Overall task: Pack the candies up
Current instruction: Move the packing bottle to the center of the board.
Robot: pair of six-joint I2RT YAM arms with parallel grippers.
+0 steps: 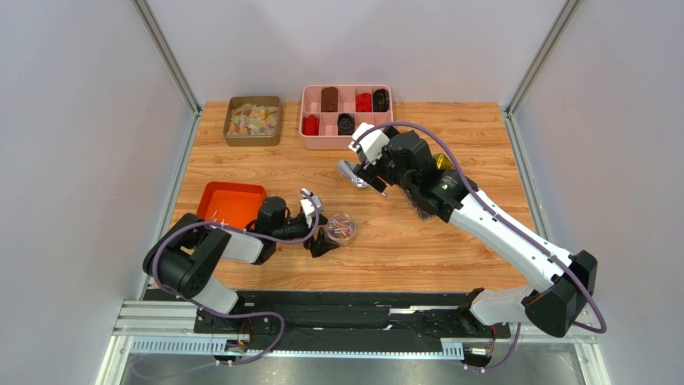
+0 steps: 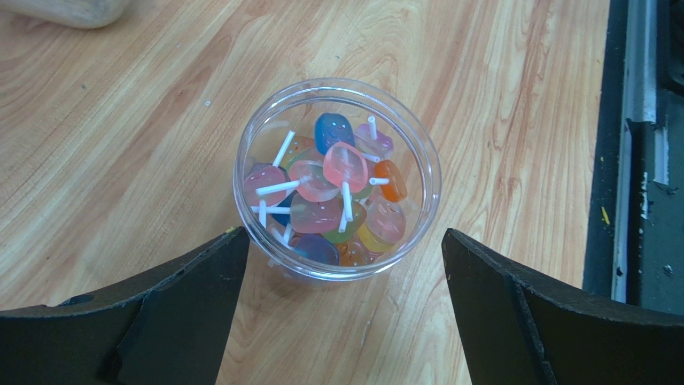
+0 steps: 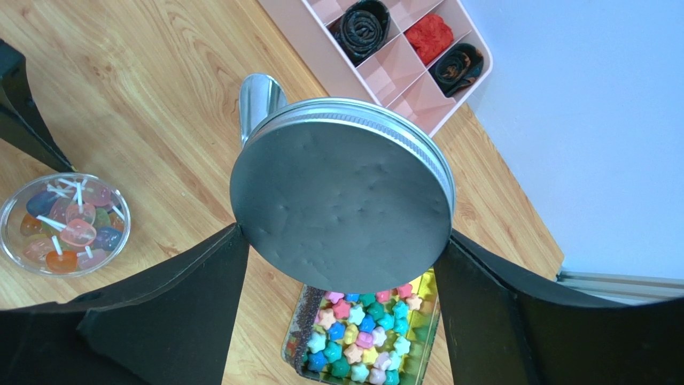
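Seeing my left hand (image 2: 341, 241) spread wide either side of the clear jar (image 2: 429, 160) of candies (image 2: 337, 180); my right hand (image 3: 339, 239) pinches the silver lid (image 3: 341, 200) across its width.

Overhead camera, fixed above and behind the arm bases, looks down over my whole table (image 1: 449, 241), far enough back to take in both arms and the side walls. The left wrist camera hangs close over the wood, facing almost straight down past the left gripper (image 2: 344, 233) onto a clear cup (image 2: 337, 83) of candies (image 2: 345, 168). The right wrist camera stands farther off, tilted toward the table's far edge past the right gripper (image 3: 344, 233) and a metal lid (image 3: 341, 200), a pink tray (image 3: 385, 76) behind. All three views share the cup; overhead and right wrist share the tray.
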